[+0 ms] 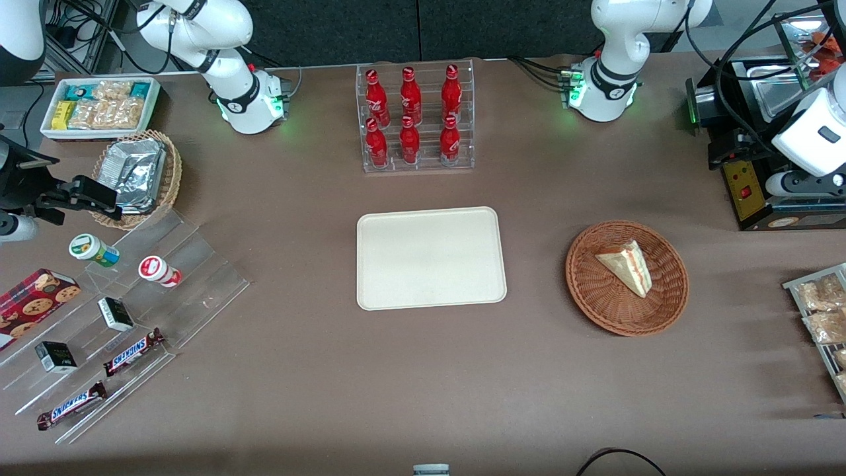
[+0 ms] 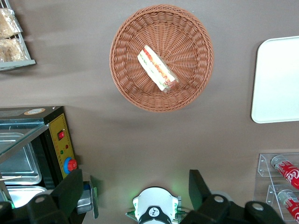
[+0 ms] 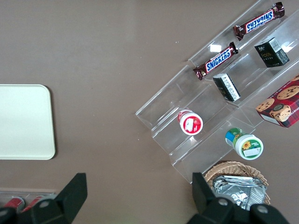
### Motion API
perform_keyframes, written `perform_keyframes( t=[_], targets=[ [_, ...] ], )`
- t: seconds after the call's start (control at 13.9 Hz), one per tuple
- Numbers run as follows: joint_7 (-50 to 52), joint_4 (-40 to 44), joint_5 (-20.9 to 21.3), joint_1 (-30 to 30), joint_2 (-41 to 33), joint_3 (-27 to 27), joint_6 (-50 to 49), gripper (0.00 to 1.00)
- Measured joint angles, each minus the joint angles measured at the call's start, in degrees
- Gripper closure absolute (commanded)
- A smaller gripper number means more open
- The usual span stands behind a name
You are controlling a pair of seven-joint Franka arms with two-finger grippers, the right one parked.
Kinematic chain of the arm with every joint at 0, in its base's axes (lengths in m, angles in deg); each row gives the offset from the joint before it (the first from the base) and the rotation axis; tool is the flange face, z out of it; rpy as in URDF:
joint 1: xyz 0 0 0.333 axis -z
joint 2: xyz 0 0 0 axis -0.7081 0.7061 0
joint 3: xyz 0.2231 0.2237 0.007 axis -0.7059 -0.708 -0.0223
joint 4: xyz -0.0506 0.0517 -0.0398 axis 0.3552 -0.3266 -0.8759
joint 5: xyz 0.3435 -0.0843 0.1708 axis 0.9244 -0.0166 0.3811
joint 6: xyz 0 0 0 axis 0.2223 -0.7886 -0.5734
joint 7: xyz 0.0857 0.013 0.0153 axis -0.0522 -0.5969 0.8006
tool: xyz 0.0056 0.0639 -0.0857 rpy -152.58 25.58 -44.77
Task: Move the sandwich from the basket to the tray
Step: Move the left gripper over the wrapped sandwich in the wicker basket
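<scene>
The sandwich (image 1: pixel 626 266) (image 2: pixel 158 69), a pale triangular wedge with red and green filling along its edge, lies in the round reddish-brown wicker basket (image 1: pixel 595 311) (image 2: pixel 131 88). The cream tray (image 1: pixel 429 258) (image 2: pixel 278 79) (image 3: pixel 23 121) lies flat and bare beside the basket, toward the parked arm's end. My gripper (image 2: pixel 135 191) hangs high above the table near the working arm's base, farther from the front camera than the basket. It is open with nothing between its fingers. The arm's wrist (image 1: pixel 813 132) shows over a black appliance.
A clear rack of red bottles (image 1: pixel 415 119) stands farther from the front camera than the tray. The black appliance with a red button (image 1: pixel 747 192) (image 2: pixel 60 144) sits near the basket. A wire rack of snack packets (image 1: pixel 823 317) lies at the working arm's end. Acrylic steps with snacks (image 1: pixel 132 311) lie toward the parked arm's end.
</scene>
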Motion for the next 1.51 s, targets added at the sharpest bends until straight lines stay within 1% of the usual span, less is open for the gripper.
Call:
perform_keyframes(
  t=[0.22,0.43,0.58,0.72,0.94,1.22,1.37,1.51],
  targets=[
    [-0.06,-0.02,0.02,-0.01,0.4,-0.06,0.23,0.0],
    [-0.07,-0.6,0.08,-0.04,2.41,-0.11,0.99,0.0],
    [-0.01,-2.45,0.08,-0.19,4.01,-0.3,3.73,0.0],
    [1.8,-6.29,0.08,-0.32,4.68,-0.48,7.96,0.0],
    [9.63,-13.66,0.01,-0.3,4.91,-0.5,14.82,0.0],
    [24.32,-22.93,-0.04,0.17,4.77,0.0,25.36,0.0],
    [32.27,-27.22,-0.07,1.03,4.74,0.25,31.23,0.0],
    [37.07,-30.89,-0.07,2.18,4.73,0.32,36.54,0.0]
  ],
)
